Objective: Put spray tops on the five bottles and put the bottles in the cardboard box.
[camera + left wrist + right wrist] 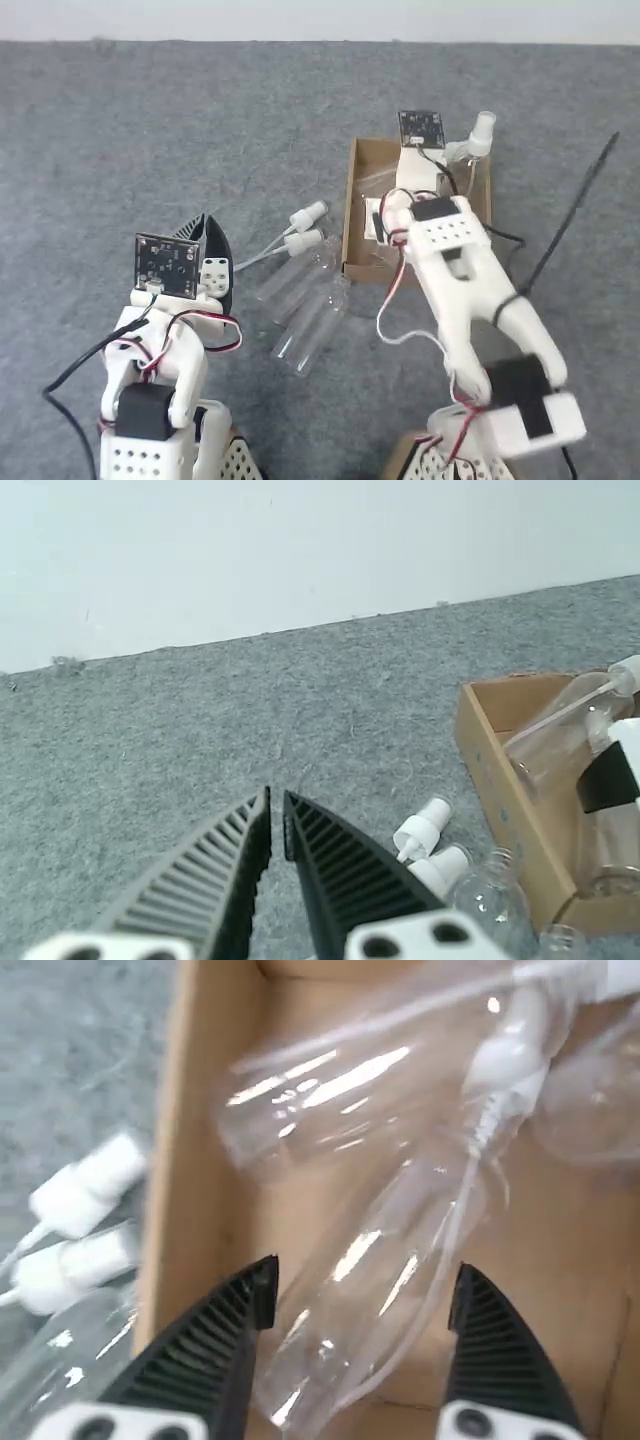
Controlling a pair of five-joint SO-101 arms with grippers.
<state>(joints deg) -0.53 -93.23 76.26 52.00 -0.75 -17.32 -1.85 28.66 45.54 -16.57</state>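
— Right wrist view: how is the right gripper [365, 1270]?
— Above the cardboard box [190, 1160], fingers wide open, over a bottle [420, 1195] lying inside, spray top [508, 1060] pointing away from it.
— The left gripper [277, 815]?
— Raised over the grey carpet [300, 710], almost closed, apart from the box.
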